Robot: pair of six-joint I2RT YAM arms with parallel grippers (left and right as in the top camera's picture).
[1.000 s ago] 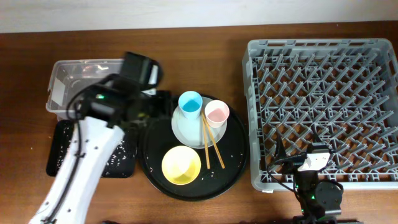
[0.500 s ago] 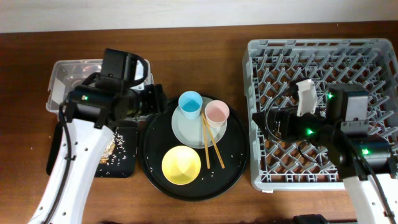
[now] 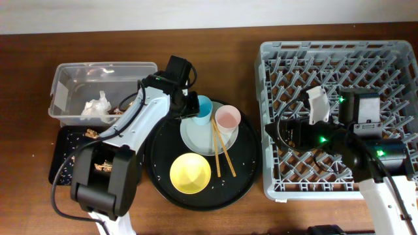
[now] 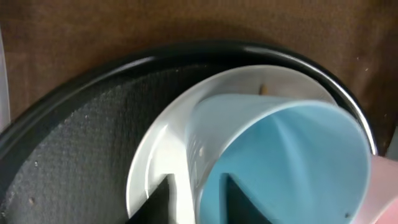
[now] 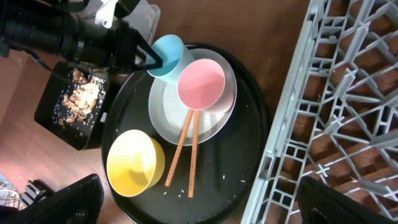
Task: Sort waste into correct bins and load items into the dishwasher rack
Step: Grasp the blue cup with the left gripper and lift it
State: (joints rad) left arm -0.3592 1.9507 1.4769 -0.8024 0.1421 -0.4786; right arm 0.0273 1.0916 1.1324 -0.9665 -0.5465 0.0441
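Left end effector (image 4: 199, 204) clamped on light blue cup (image 4: 292, 155) rim, mouth facing up, right end effector (image 5: 202, 202) spread wide

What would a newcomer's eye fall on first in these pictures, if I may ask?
The big grey dishwasher rack fills the right side of the table. At centre, a round black tray carries a yellow bowl and a pale plate with a pink cup on it and chopsticks across its edge. The left tool pinches the wall of the tilted light blue cup at the plate's upper left.
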